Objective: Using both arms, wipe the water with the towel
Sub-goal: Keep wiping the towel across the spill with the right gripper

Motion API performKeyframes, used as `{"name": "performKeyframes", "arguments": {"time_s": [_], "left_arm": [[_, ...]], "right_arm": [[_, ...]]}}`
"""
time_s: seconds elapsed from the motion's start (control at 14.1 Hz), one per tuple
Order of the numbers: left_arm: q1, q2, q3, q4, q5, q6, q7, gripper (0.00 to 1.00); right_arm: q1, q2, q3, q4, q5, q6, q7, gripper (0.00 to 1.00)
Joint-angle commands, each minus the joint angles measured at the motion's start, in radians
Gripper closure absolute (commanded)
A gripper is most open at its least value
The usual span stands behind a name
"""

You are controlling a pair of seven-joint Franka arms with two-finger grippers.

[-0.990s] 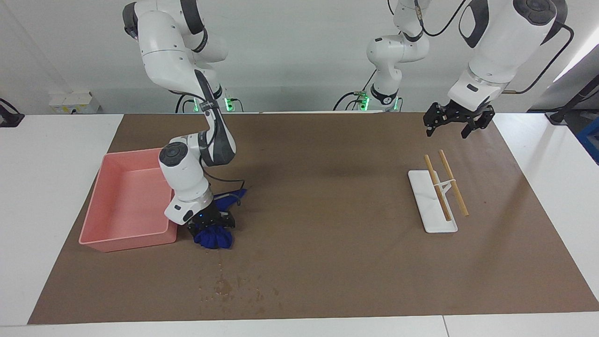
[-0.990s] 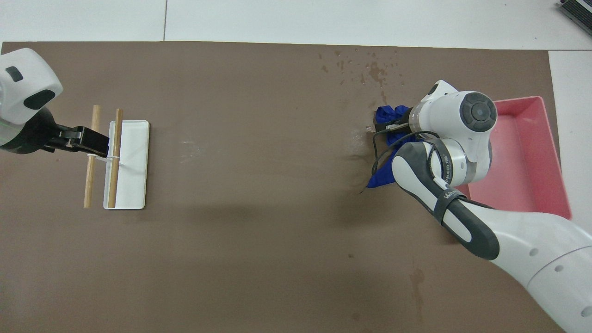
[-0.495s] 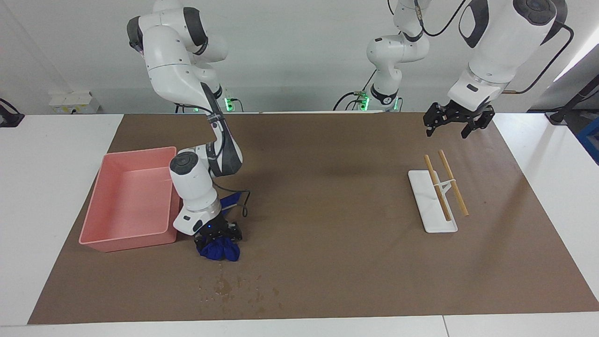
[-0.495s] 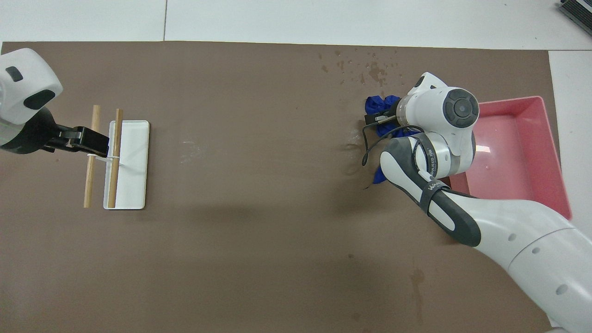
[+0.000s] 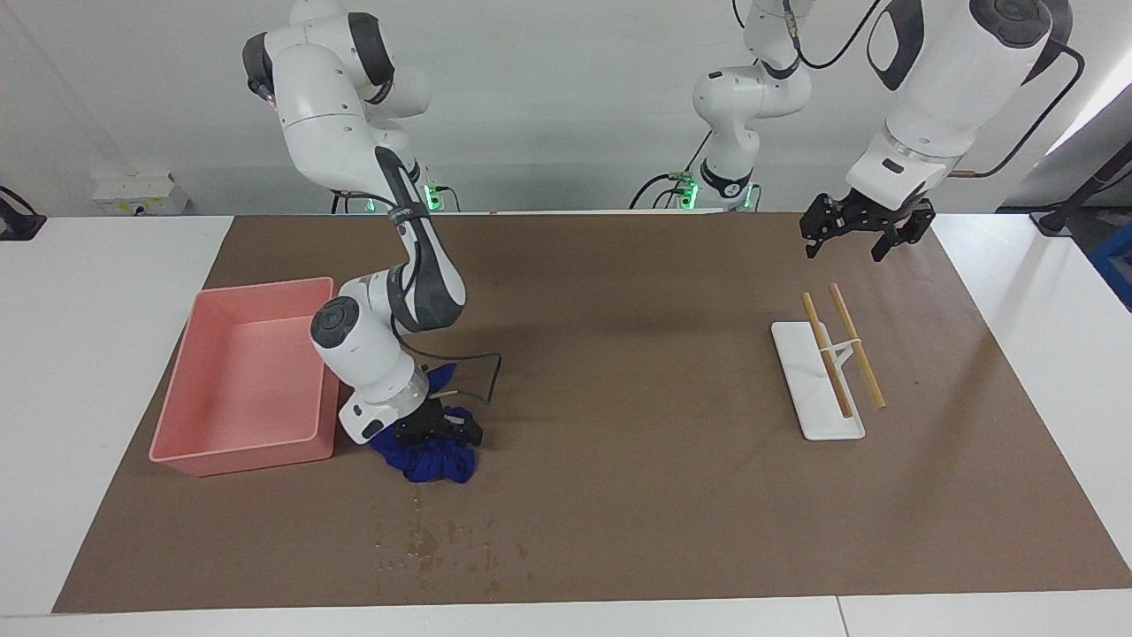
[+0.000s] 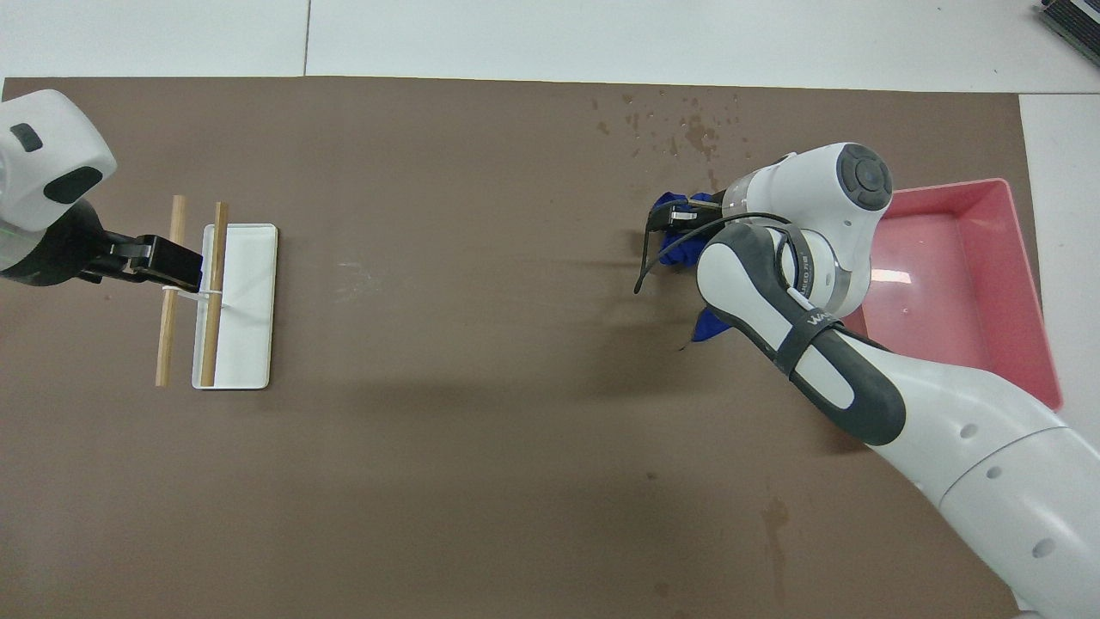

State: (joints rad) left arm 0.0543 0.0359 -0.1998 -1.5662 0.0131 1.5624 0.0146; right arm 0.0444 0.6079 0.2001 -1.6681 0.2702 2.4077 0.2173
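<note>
Blue towel (image 5: 435, 462) clamped in right hand (image 5: 439, 433) beside pink tray (image 5: 181, 380); left hand (image 5: 854, 232) spread, empty.

Royal-blue towel (image 5: 433, 462), pink tray (image 5: 203, 460)

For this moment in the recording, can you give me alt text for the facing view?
The right gripper presses the blue towel onto the brown mat beside the pink tray, jaws shut on it, with the water spots farther from the robots. The left gripper waits, jaws open, in the air over the mat near a white tray with two wooden sticks.
</note>
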Motion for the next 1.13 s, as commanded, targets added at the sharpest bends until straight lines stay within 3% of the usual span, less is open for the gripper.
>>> {"name": "performKeyframes", "arguments": {"time_s": [0.0, 0.35, 0.64, 0.85, 1.06], "left_arm": [[0.004, -0.021, 0.002, -0.023, -0.001, 0.002, 0.007, 0.00], [0.004, -0.021, 0.002, -0.023, -0.001, 0.002, 0.007, 0.00], [0.004, -0.021, 0.002, -0.023, -0.001, 0.002, 0.007, 0.00], [0.004, -0.021, 0.002, -0.023, -0.001, 0.002, 0.007, 0.00], [0.004, -0.021, 0.002, -0.023, -0.001, 0.002, 0.007, 0.00]], "right_arm": [[0.021, 0.009, 0.013, 0.013, 0.081, -0.041, 0.135, 1.00], [0.089, 0.009, 0.018, 0.037, 0.236, -0.018, 0.332, 1.00], [0.121, 0.010, 0.016, 0.067, 0.224, -0.016, 0.418, 1.00], [0.080, -0.005, 0.013, 0.125, 0.022, -0.166, 0.376, 1.00], [0.069, -0.077, 0.005, 0.159, -0.008, -0.344, 0.370, 1.00]]}}
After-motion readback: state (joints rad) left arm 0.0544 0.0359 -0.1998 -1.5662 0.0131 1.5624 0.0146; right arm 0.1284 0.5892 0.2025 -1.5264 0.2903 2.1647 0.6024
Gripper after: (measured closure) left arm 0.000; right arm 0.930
